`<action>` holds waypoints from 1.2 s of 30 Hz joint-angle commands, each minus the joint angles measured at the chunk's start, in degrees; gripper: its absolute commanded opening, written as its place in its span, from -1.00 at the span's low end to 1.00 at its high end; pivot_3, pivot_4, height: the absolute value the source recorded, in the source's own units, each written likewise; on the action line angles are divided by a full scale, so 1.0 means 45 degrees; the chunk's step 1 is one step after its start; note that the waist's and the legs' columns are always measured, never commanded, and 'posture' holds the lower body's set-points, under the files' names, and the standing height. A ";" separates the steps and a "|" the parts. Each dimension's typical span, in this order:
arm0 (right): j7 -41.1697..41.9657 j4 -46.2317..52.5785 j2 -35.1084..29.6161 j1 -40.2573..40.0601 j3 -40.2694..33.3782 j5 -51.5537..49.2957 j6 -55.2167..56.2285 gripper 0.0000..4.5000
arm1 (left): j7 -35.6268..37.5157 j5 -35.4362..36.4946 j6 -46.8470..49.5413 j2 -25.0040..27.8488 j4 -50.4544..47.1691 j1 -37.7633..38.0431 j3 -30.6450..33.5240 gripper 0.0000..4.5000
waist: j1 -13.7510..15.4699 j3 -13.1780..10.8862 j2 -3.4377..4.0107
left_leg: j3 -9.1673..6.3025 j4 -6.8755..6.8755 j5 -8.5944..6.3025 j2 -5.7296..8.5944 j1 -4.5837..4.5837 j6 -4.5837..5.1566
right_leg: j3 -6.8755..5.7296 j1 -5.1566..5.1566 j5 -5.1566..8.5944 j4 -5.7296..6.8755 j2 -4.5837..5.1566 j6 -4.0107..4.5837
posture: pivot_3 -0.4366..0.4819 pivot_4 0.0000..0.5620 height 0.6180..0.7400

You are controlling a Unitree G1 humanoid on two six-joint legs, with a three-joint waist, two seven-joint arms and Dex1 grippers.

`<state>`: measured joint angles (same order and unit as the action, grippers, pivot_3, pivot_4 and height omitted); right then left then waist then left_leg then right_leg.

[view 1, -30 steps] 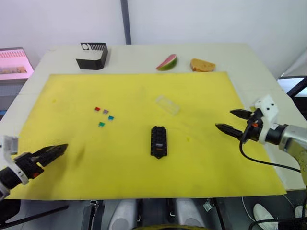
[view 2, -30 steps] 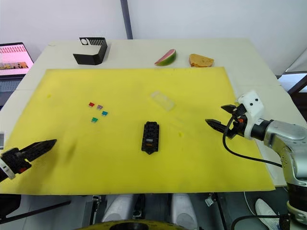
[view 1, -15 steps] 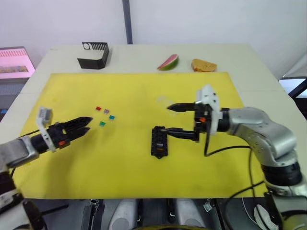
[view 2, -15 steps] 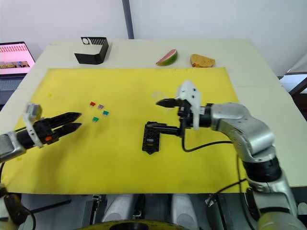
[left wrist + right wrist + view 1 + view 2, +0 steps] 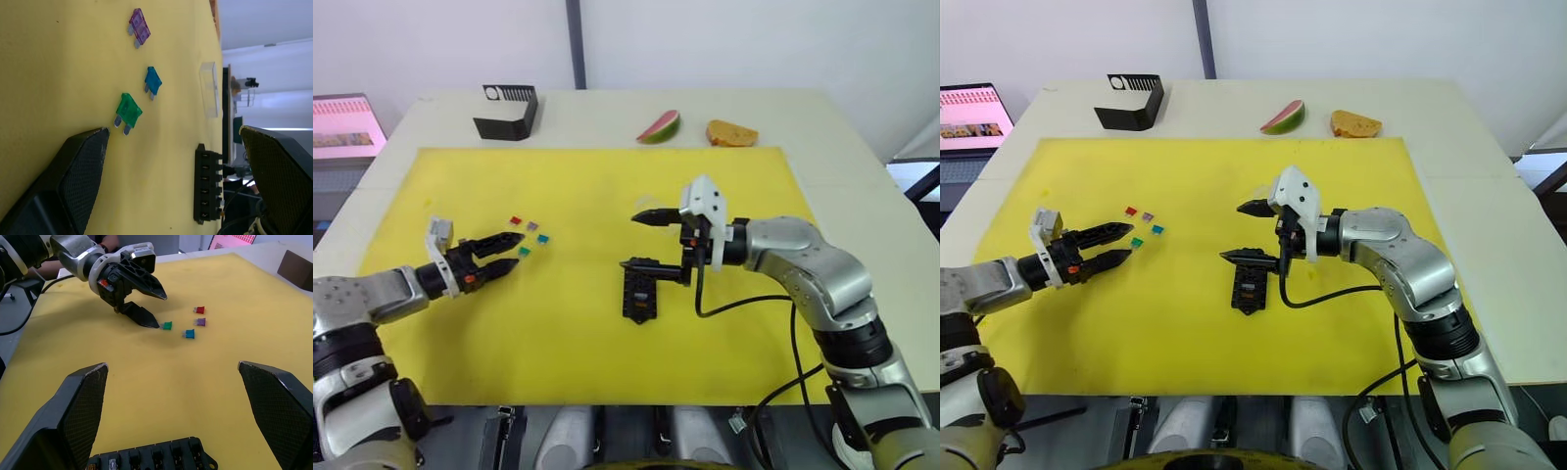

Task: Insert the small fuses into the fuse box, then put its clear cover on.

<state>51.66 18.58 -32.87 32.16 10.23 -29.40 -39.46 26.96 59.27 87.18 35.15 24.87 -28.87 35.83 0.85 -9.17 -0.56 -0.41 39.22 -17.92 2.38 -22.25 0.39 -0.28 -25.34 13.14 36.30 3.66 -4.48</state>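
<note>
Fuses [image 5: 528, 238], tiny glossy chips, lie on the matte yellow mat [image 5: 578, 343] beside the spread left gripper [image 5: 509, 252]. The right gripper [image 5: 637, 240], also spread, hovers over the slotted black box [image 5: 638, 291].

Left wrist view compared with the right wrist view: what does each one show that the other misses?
Left wrist view, not the right: the clear cover lying on the yellow mat.

Right wrist view, not the left: the red fuse, and the left gripper seen from the front, open, one tip close to the green fuse.

Both: the green fuse, the teal fuse, the purple fuse, the fuse box and the mat.
</note>
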 commanded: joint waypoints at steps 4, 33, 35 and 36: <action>-0.0159 0.0411 -0.0287 0.0137 -0.0502 0.0043 0.0152 0.99 | -0.0060 -0.0608 -0.0889 -0.0457 0.0450 0.0059 -0.0023 1.00 | 0.0011 0.0007 0.0011 | -0.0005 0.0000 0.0004 0.0002 0.0011 -0.0006 | 0.0000 0.0010 0.0000 0.0006 0.0004 0.0000 | -0.05 -0.47 1.00; -0.0414 0.0692 -0.0556 0.0023 -0.0647 0.0038 0.0007 1.00 | 0.1402 -0.1544 -0.1942 -0.0222 0.0210 0.0149 -0.0910 -0.97 | -0.0043 0.0015 0.0025 | -0.0009 -0.0011 -0.0002 0.0001 0.0039 0.0004 | 0.0001 0.0026 0.0000 0.0009 0.0007 0.0002 | -0.05 -0.47 1.00; -0.0452 0.0717 -0.0556 -0.0014 -0.0727 -0.0022 -0.0054 1.00 | 0.1452 -0.1279 -0.1671 -0.0131 -0.0359 0.0126 -0.0824 -0.97 | -0.0062 0.0014 0.0024 | -0.0009 -0.0012 -0.0002 0.0000 0.0033 0.0003 | 0.0001 0.0020 0.0000 0.0009 0.0007 0.0002 | -0.05 -0.47 1.00; -0.0488 0.0742 -0.0543 -0.0041 -0.0796 -0.0086 -0.0109 1.00 | 0.1416 -0.1099 -0.1493 -0.0125 -0.0685 0.0077 -0.0726 -0.97 | -0.0063 0.0013 0.0022 | -0.0009 -0.0013 -0.0002 -0.0001 0.0029 0.0003 | 0.0001 0.0016 0.0000 0.0009 0.0006 0.0002 | -0.05 -0.47 1.00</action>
<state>49.77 19.77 -34.85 31.83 8.59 -28.95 -39.81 33.30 53.09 79.67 33.31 24.74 -28.37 31.65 0.57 -9.11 -0.46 -0.45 39.17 -17.93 2.38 -22.15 0.40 -0.28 -25.30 13.14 36.34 3.69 -4.47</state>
